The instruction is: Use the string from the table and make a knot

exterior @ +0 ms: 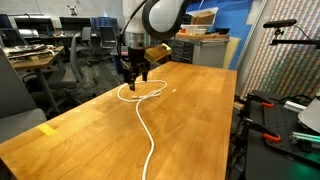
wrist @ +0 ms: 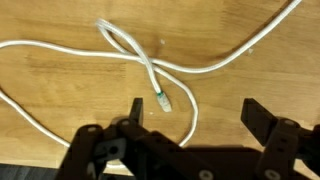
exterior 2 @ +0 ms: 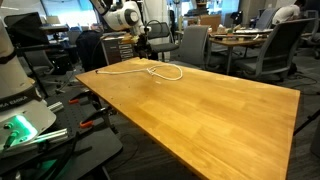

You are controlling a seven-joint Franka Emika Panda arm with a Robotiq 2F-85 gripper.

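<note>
Wrist view, end effector wide over string, table beneath

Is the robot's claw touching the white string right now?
Apart. In the wrist view the open gripper has bare wood showing between each finger and the string, which lies on the table between them.

A long thin white string lies on the large light-brown wooden table. It is looped near the far end and trails towards the near edge. A black two-fingered tool hangs over the loop. In the wrist view the string's tip lies ahead of the tool, beside crossing strands. A small yellow tape mark sits near the table's left edge.
</note>
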